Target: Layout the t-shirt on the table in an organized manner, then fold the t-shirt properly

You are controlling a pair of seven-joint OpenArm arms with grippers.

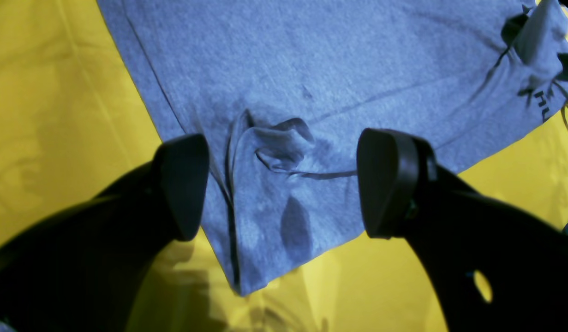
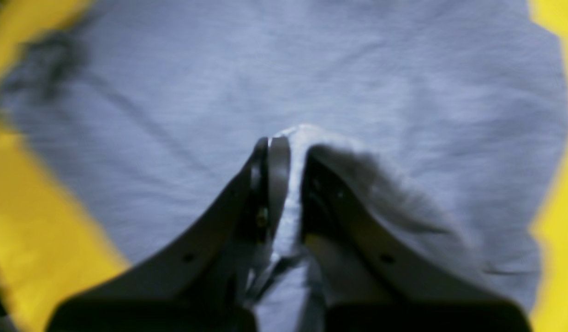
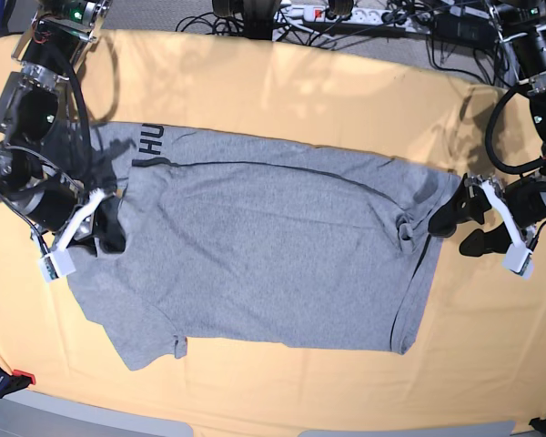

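We note a tangle of black cables and a power strip [image 3: 332,13] along the far edge of the table [image 3: 282,91], behind the yellow-orange cloth; none of it reaches the work area. A red-tipped clamp [image 3: 5,378] sits at the near left corner. Nothing lies on the t-shirt [image 3: 264,246] other than the arms themselves.

We find the t-shirt spread across the middle of the table, mostly flat, plain grey side up. At its far left corner a strip is turned over, showing dark letters. One sleeve points toward the near left. The right edge is bunched into a small raised pucker, and a long crease runs along the far side.

The left gripper [image 1: 284,184] stands at the right side of the base view, its jaws spread wide on either side of that pucker and clasping nothing; we see grey cloth between the pads but no contact.

The right gripper [image 2: 290,184], at the left side of the base view, is pinched closed on a ridge of the t-shirt's fabric, which rises pale between its fingers [image 2: 277,175]. That view is blurred.
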